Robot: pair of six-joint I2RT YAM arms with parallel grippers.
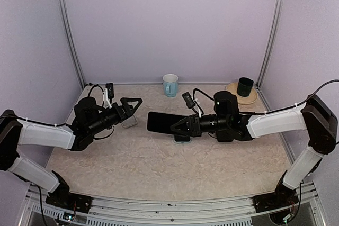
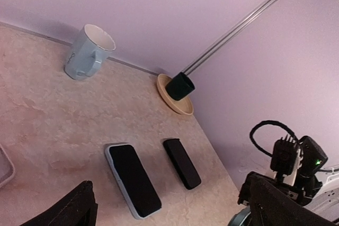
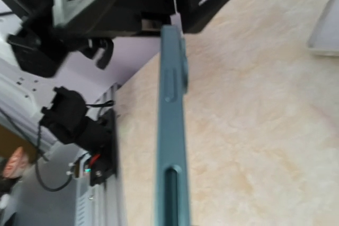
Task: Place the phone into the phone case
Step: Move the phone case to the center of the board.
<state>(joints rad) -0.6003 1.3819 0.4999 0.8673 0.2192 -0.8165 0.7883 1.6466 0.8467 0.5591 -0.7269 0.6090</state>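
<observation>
The phone (image 1: 159, 122) is gripped at one end by the right gripper (image 1: 177, 127), whose jaws are closed on it. It is pointed from mid-table toward the left arm, and from the right wrist only its bluish, buttoned edge is seen. The clear phone case (image 1: 128, 121) is laid flat on the table (image 1: 159, 173), just beside the left gripper (image 1: 132, 107), which is spread wide with nothing held. A pale mug (image 1: 170, 84) and a dark cup (image 1: 244, 86) on a plate (image 1: 249, 99) are set near the back wall.

Soft, even light; the close phone (image 3: 170, 130) looks blurred.
</observation>
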